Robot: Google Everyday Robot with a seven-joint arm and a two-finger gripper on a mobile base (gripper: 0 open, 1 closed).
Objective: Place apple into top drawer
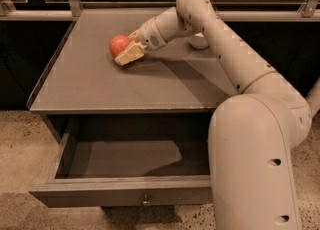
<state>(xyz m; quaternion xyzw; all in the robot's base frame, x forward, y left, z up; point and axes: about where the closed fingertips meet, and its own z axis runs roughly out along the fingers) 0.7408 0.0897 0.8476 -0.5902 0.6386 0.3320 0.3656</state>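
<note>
1. On the worktop [100,86], back left, we see the apple [118,45].
2. Our gripper [128,53] sits against the apple's right side, low over the worktop; we cannot tell if it is clamping.
3. Below, the top drawer [120,192] stands pulled open, well apart from the apple.

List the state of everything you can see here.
Apple: resting on the table.
Drawer: pulled open, nothing visible inside.
Tool: at the apple, over the table's far left part.
Bowl: on the table, mostly hidden behind the arm.
</note>
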